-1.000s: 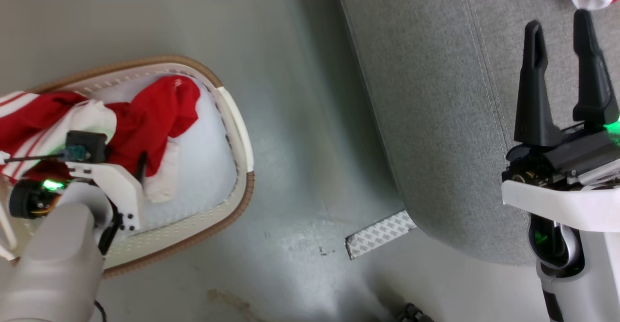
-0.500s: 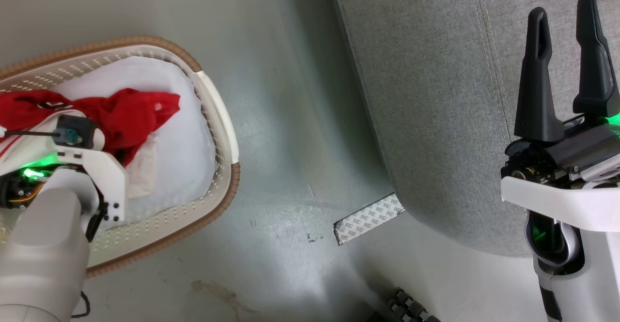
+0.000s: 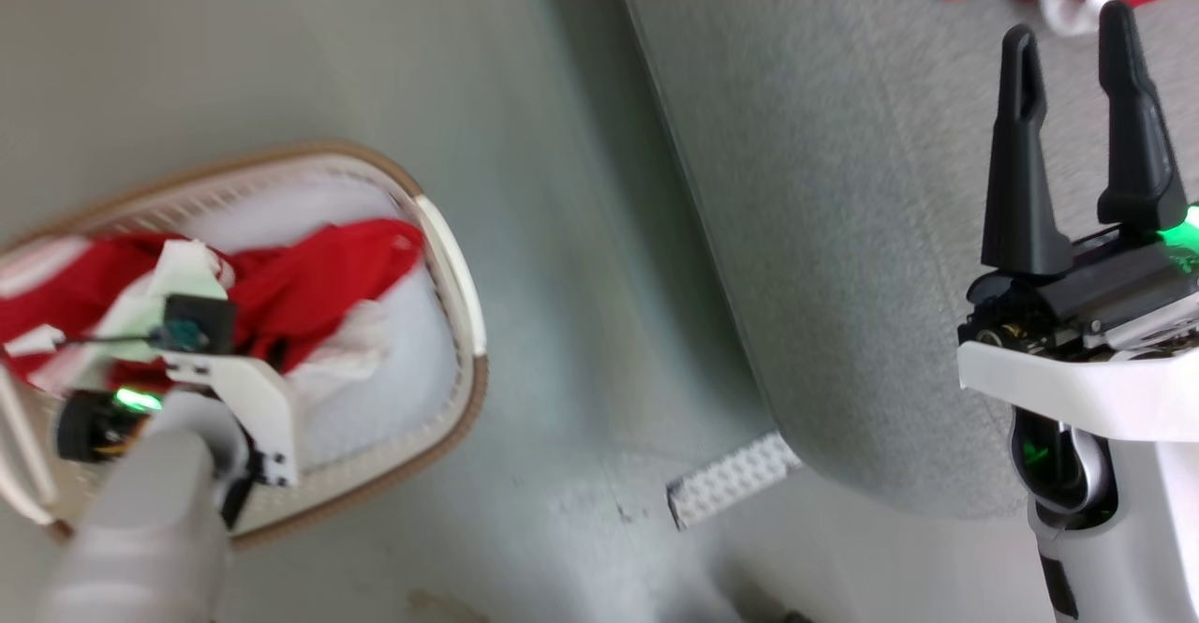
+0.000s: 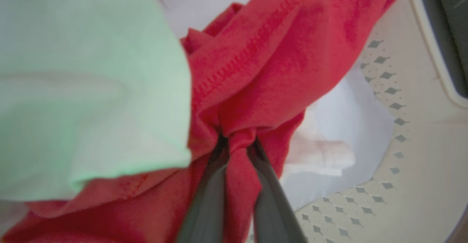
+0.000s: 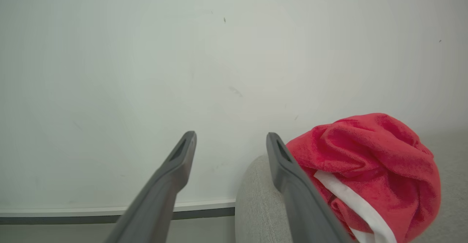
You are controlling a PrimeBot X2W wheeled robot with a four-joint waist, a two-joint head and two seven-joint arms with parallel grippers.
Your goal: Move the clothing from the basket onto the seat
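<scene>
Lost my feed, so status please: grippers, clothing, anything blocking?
Left gripper shut on red clothing inside the basket. Right gripper open, empty, over the seat. One red garment lies on the seat. Nothing seen in the way.

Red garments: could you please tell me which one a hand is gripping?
The red garment in the cream perforated basket, pinched by the left hand; the other lies free on the grey fabric sofa.

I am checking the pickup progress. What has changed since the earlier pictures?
The red cloth in the basket has shifted towards the basket's right rim, and the left gripper is shut on a fold of it. The whole head view shifted, so the basket itself need not have moved. The right gripper stays open above the sofa, where another red garment lies.
</scene>
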